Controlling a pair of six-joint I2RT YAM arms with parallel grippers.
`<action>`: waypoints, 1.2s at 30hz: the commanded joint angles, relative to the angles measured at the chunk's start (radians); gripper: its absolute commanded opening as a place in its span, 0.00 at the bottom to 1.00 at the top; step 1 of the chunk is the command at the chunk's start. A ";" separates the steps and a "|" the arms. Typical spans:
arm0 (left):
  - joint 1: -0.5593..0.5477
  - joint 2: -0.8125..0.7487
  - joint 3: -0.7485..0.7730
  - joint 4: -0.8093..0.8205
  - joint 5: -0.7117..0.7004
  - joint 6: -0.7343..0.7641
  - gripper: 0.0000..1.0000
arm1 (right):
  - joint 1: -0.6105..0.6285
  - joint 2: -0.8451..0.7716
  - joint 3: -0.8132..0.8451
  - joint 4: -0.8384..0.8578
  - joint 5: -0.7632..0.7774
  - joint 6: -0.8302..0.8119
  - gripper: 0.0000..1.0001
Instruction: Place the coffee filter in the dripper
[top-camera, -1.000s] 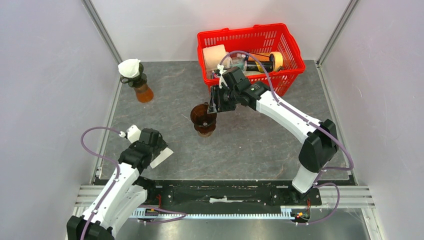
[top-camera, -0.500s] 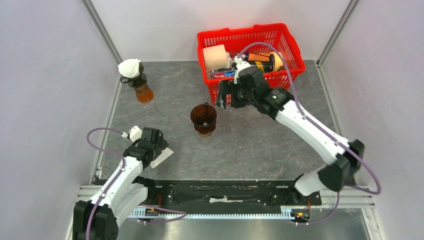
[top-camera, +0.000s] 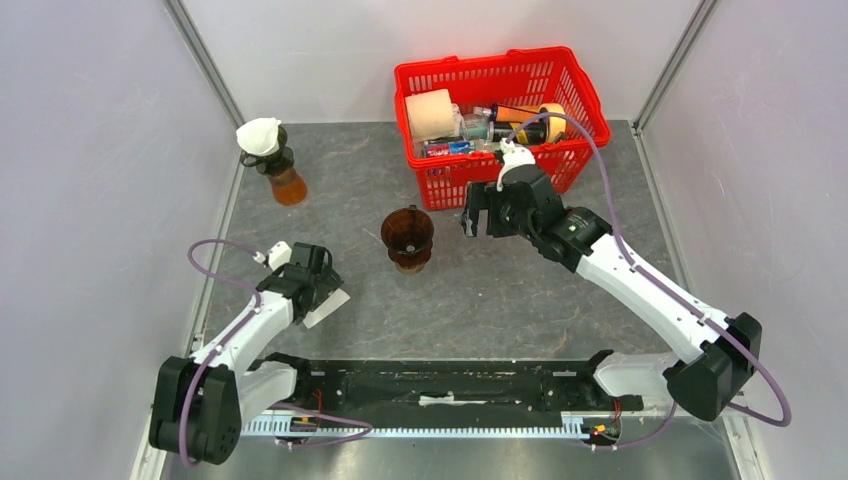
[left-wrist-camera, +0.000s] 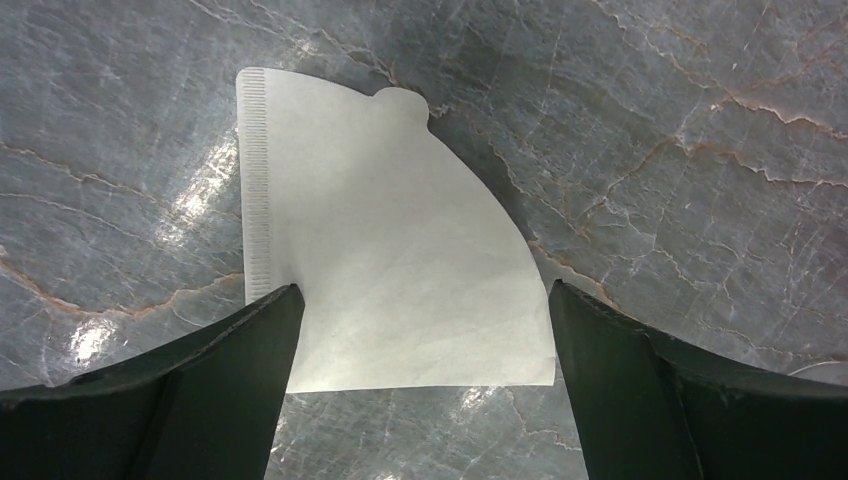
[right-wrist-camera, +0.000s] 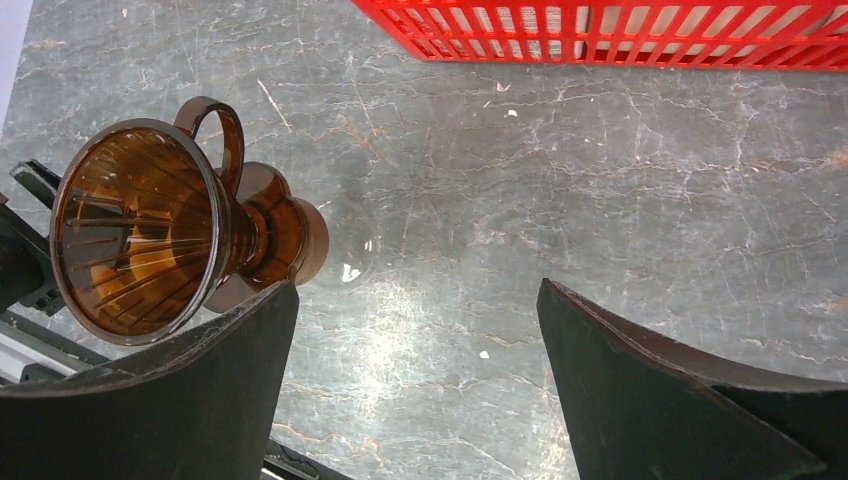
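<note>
- Moved: your right hand (top-camera: 472, 214) has drawn back from the dripper (top-camera: 407, 236) and now hangs to its right, near the red basket (top-camera: 480, 58). Its jaws are spread wide and hold nothing. Your left arm has swung slightly inward, and its hand has stayed over the filter.
- Left hand (left-wrist-camera: 422, 300): fully open and empty, poised low with one finger at each side of the coffee filter (left-wrist-camera: 380, 250).
- Coffee filter: folded, lying flat on the surface (top-camera: 520, 290) at front left, well apart from the dripper. Not yet gripped.
- Dripper: amber, upright mid-surface. The cone looks empty in the right wrist view.
- Risk, pickup: the paper is thin and lies flush with the surface. Closing fingers may skate over it or crumple it rather than lift it.
- Risk, slip: a pinch on one edge only would likely let the filter droop or drop during the carry.
- Risk, seating: the filter is folded shut. Lowered unopened, it could lie across the rim or sit crooked instead of lining the cone.
- Risk, tipping: the dripper stands free and looks light. A nudge from either hand on its rim or handle could shift or topple it.
- Risk, wrong item: a white cone (top-camera: 260, 135), seemingly another filter, sits atop an amber vessel (top-camera: 287, 186) at back left. Do not mistake it for your target.
</note>
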 joint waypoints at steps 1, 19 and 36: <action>-0.001 0.052 0.019 -0.039 0.075 0.028 1.00 | -0.005 -0.058 -0.012 0.041 0.047 -0.011 0.97; -0.219 -0.146 0.110 -0.283 0.050 0.016 0.98 | -0.020 -0.088 -0.060 0.045 0.089 -0.035 0.97; -0.218 -0.027 0.064 -0.222 0.020 -0.069 0.83 | -0.027 -0.091 -0.067 0.045 0.085 -0.030 0.97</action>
